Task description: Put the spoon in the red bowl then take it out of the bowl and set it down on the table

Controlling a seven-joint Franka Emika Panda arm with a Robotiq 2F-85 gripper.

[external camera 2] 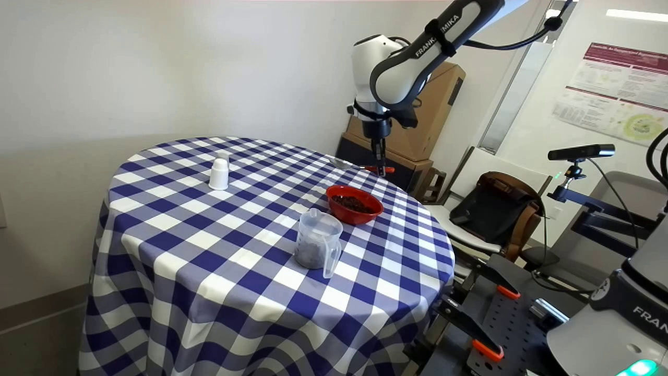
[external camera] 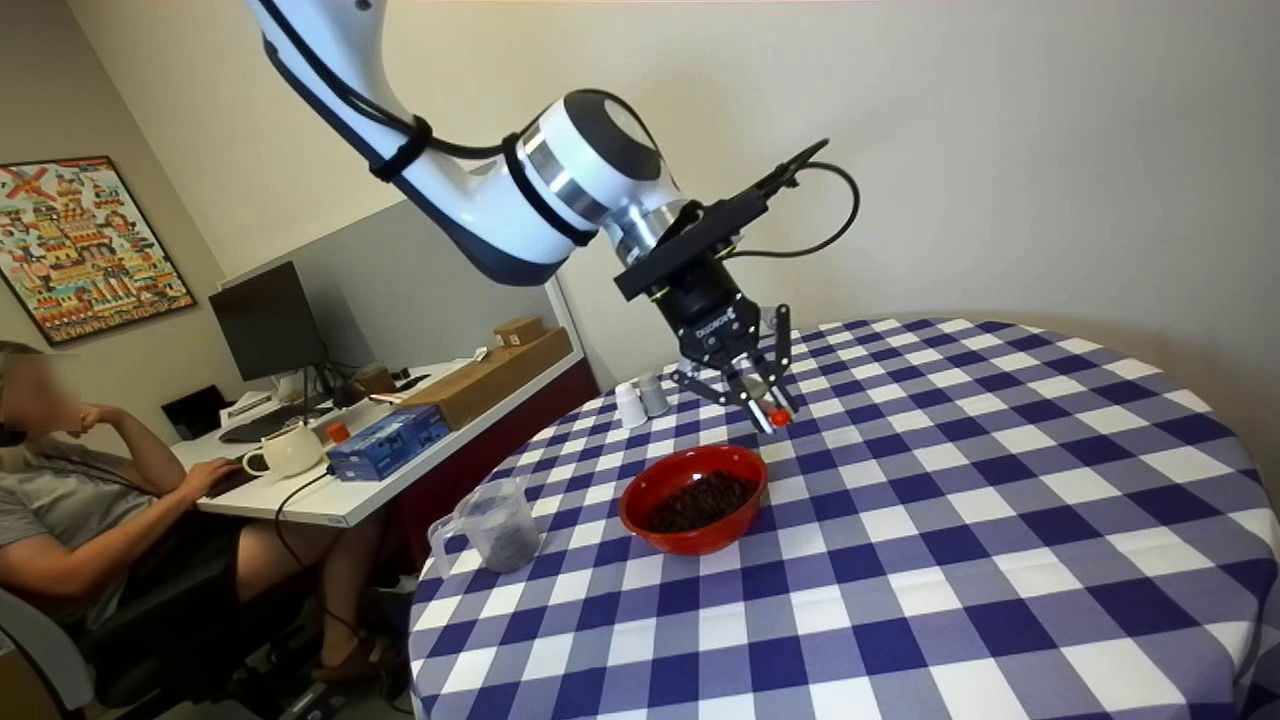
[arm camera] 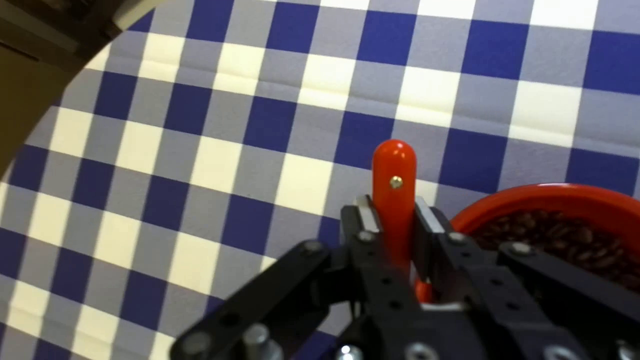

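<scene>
My gripper (external camera: 771, 412) is shut on the red-orange handle of the spoon; it also shows in an exterior view (external camera 2: 380, 169) and in the wrist view (arm camera: 394, 220). In the wrist view the handle of the spoon (arm camera: 395, 200) stands between the fingers, its rounded end past the tips. In an exterior view the spoon (external camera 2: 342, 164) lies roughly level, silver head to the left, held above the checkered table (external camera 2: 250, 209). The red bowl (external camera: 690, 542) holds dark beans and stands beside and below the gripper; it also shows in the wrist view (arm camera: 545, 192). The wrist view hides the spoon's head.
A clear plastic jug (external camera 2: 315, 245) with dark contents stands near the bowl. A white cup stack (external camera 2: 219, 175) and a grey cup (external camera: 652, 395) stand farther off on the table. An office desk (external camera: 300, 505) with a seated person is beyond the table's edge.
</scene>
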